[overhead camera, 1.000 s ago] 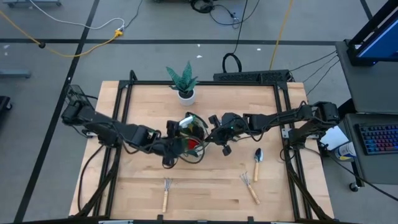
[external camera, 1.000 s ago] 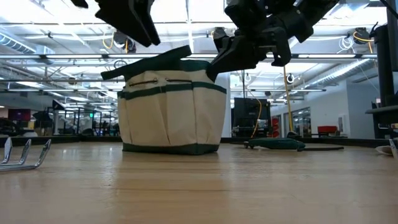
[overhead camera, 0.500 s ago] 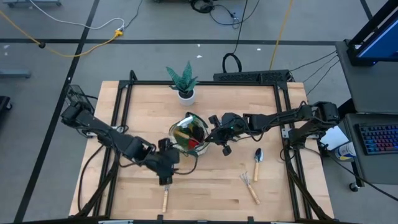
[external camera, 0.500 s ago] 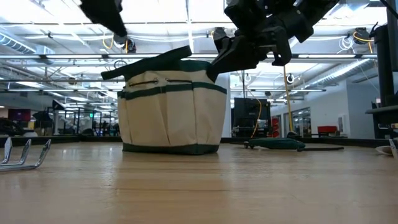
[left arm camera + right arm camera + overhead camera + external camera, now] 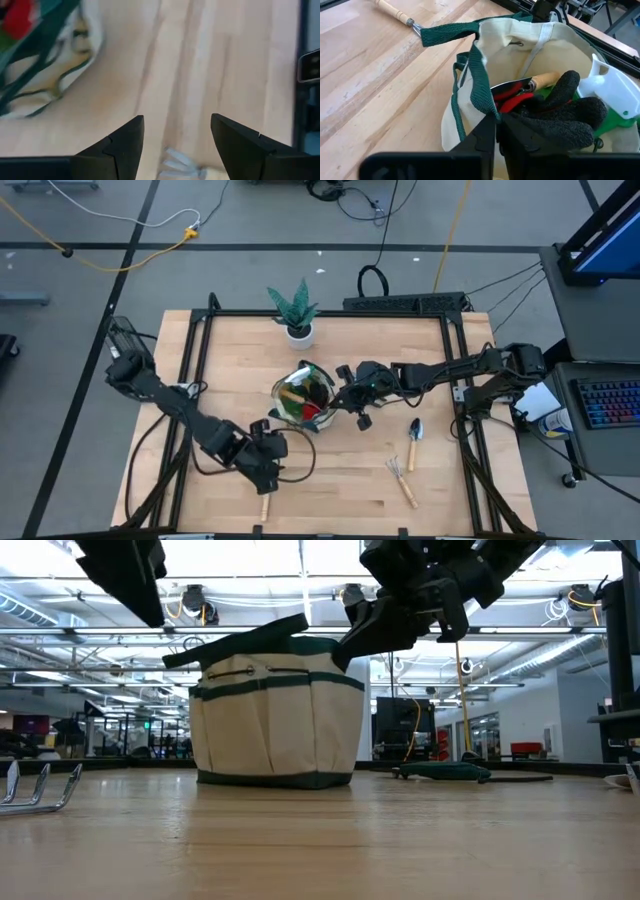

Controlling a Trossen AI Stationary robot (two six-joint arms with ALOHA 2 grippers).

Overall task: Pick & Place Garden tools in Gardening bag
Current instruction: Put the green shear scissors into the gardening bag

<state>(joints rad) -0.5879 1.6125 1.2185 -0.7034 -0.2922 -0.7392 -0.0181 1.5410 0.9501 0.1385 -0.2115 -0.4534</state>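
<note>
left gripper (image 5: pixel 265 476) hangs over the near-left part of the wooden table (image 5: pixel 340 480), its jaws spread wide with nothing between them; in the left wrist view the pale tines of a hand rake (image 5: pixel 177 164) lie on the boards just past the fingertips, and the rake's wooden handle (image 5: pixel 265 505) pokes out beneath the gripper in the high view. at mid-table stands the gardening bag (image 5: pixel 303 396), upright, beige with dark green trim, one green loop handle (image 5: pixel 479 80) raised. inside it sit a black-and-red glove (image 5: pixel 555 112), a wooden-handled trowel (image 5: pixel 532 82) and a green spray bottle with a white top (image 5: pixel 610 87). right gripper (image 5: pixel 343 398) sits at the bag's right rim, fingers nearly together, pinching the green handle strap. behind the bag stands a spiky plant in a white pot (image 5: pixel 297 315). farther right, on the bare boards, lie a second hand rake (image 5: pixel 402 480) and a small trowel (image 5: pixel 414 441), close together and well apart from the bag.
</note>
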